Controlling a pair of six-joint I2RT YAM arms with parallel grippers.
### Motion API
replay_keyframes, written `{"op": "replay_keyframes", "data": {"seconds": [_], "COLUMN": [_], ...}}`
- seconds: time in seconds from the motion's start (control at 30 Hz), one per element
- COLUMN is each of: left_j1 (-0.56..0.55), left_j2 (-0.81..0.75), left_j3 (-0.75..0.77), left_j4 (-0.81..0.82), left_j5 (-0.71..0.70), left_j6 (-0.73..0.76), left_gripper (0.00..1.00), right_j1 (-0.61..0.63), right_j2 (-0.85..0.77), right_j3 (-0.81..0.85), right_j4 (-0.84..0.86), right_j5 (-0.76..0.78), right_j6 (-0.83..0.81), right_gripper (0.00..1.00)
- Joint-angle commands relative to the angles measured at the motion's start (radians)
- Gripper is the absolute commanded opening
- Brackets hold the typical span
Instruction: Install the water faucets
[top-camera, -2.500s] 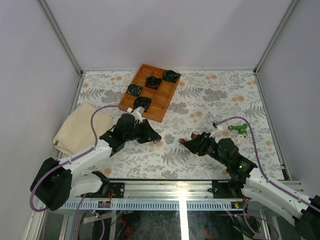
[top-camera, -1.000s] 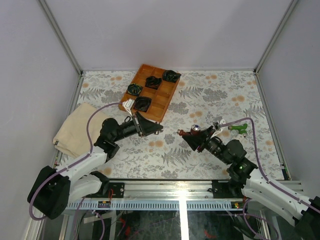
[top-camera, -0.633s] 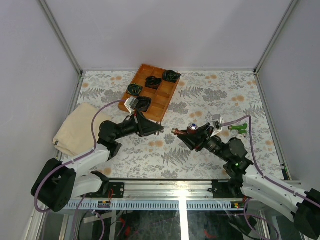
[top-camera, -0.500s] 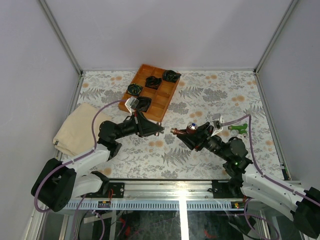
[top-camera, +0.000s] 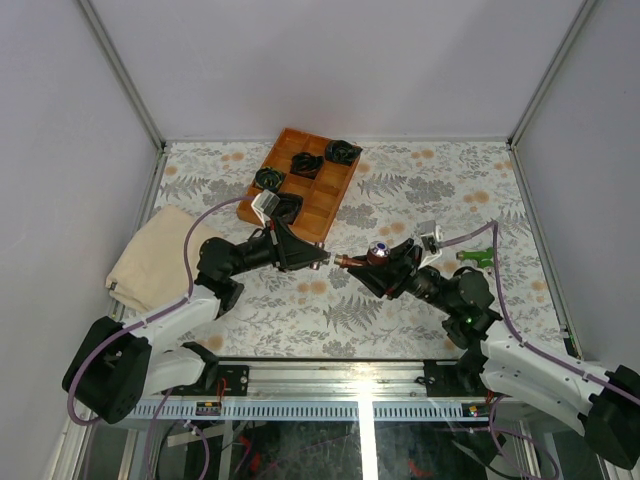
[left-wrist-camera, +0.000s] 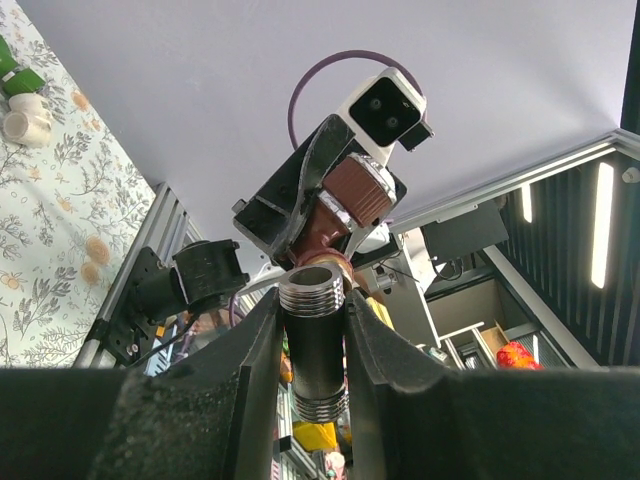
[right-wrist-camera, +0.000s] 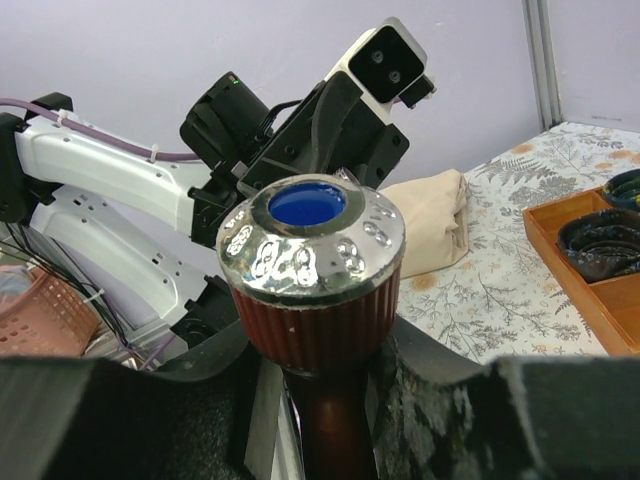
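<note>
Left gripper and right gripper, top view: arms stretched high, tips facing mid-table, green faucet lying apart at right. Left wrist: closed on threaded pipe nipple, red-brown faucet at its mouth. Right wrist: clamped on that faucet below its knob; align axes squarely before threading

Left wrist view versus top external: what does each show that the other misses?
Left wrist only: the threads on the pipe clamped in the left pincer. Top external only: the wooden tray of black-and-green coils and the cream cloth. Both: the red-brown faucet held by the right pincer, and the loose green faucet.
</note>
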Motion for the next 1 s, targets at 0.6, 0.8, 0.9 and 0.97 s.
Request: {"op": "replay_keyframes", "data": {"seconds": [0.6, 0.8, 0.9, 0.97], "left_j1": [-0.038, -0.04, -0.039, -0.041], "left_j2": [0.013, 0.009, 0.008, 0.007], "left_j3": [0.049, 0.053, 0.054, 0.054], "left_j4": [0.002, 0.001, -0.001, -0.002], "left_j5": [0.051, 0.061, 0.058, 0.058], "left_j6": [0.027, 0.029, 0.027, 0.027], "left_gripper": [0.0, 0.0, 0.0, 0.0], "right_j1": [0.063, 0.063, 0.063, 0.063], "right_j2": [0.035, 0.031, 0.037, 0.042], "right_j3": [0.042, 0.026, 0.032, 0.038], "right_j4": [0.06, 0.079, 0.07, 0.056], "right_j5": [0.102, 0.147, 0.149, 0.154], "right_j6": [-0.081, -0.085, -0.082, -0.082], "right_gripper": [0.0, 0.0, 0.0, 0.0]}}
